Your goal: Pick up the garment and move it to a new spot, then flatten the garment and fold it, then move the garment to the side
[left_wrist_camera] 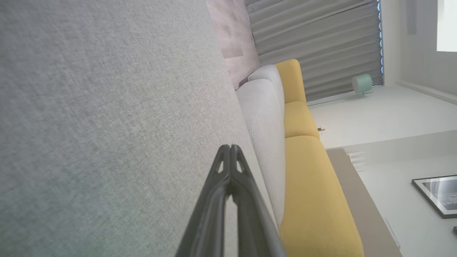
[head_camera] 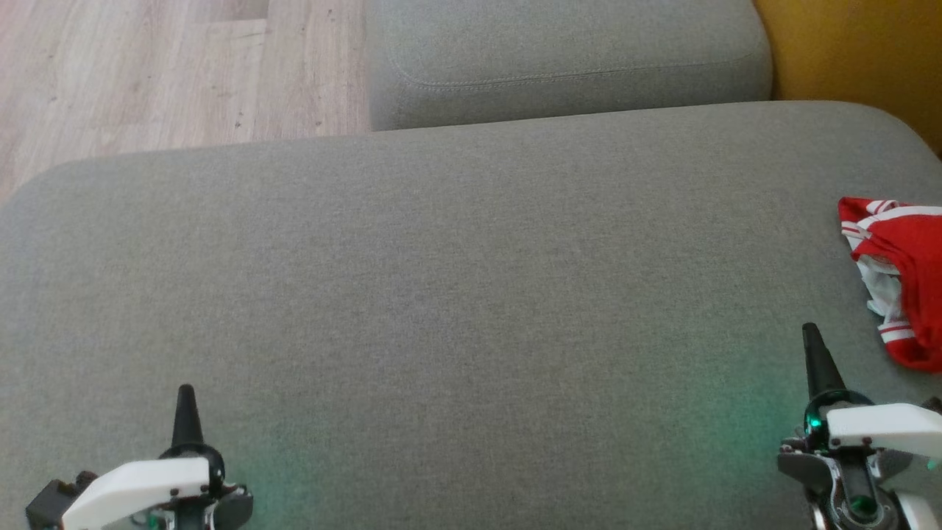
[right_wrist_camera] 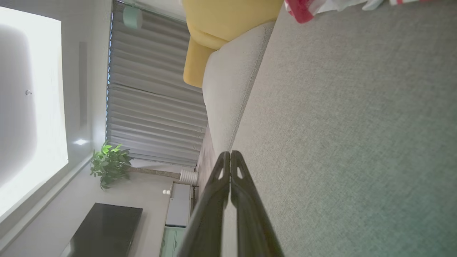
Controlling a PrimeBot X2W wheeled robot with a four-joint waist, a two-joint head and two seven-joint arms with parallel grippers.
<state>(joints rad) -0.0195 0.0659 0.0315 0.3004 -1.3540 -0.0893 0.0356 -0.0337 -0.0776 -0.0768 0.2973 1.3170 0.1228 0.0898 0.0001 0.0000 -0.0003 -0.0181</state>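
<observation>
Looking down from the head view, the garment (head_camera: 901,280) is lying crumpled at the right edge of the grey cushion (head_camera: 441,294), seemingly not yet flattened or folded. The left hand (head_camera: 185,397) and right hand (head_camera: 811,335) are showing clenched and empty, with broad bare fabric between them. The left wrist view is showing the cushion's edge running past the clenched tips. The right wrist view is showing only a bit of the garment at the top right, off to the side of the fingers.
</observation>
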